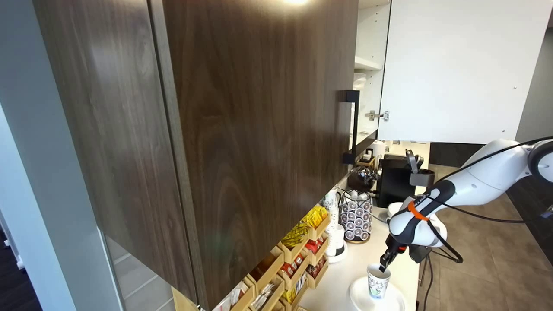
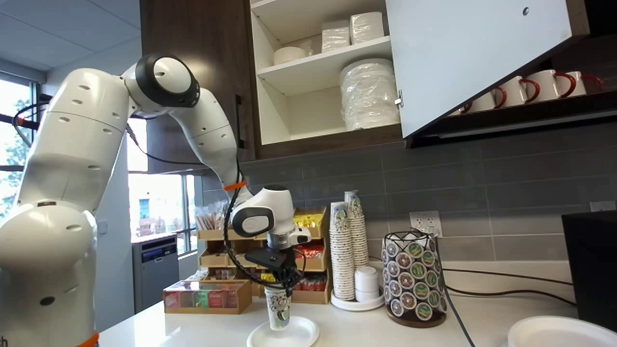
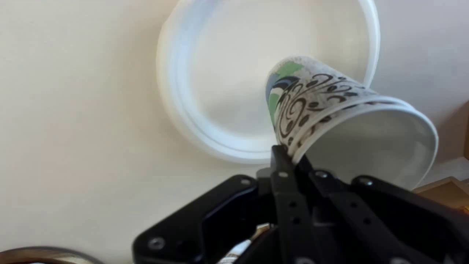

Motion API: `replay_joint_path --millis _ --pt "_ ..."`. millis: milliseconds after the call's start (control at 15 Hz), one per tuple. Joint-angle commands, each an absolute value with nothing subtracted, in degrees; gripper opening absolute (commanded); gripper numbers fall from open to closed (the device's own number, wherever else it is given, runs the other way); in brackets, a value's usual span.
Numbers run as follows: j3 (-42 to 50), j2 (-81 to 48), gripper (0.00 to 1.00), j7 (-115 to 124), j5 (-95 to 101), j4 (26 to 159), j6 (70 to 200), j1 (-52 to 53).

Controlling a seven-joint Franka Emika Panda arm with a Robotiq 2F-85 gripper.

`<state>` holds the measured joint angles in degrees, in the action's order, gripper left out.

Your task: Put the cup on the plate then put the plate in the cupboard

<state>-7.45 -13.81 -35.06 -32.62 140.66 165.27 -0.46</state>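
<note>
End effector [image 3: 292, 156] tight on rim of cup [image 3: 317, 97]

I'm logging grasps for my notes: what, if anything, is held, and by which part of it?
The hand holds the patterned cup (possibly two nested) by the rim, pinching its wall with one finger inside, one outside.

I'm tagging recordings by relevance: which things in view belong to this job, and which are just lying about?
Job: patterned cup, gripped by the hand; white plate beneath it; open cupboard.

Lying about: coffee pods; stacked paper cups; red-handled mugs; wooden packet box.
</note>
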Motion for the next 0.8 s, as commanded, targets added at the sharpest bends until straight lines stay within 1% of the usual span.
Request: replay_joint_path --millis 0,733 --pt "-10.0 -14.7 0.01 -41.2 -37.6 141.2 167.0 -3.2" --pt "-9.6 -17.5 0.01 -43.6 -36.7 141.8 169.9 -3.2"
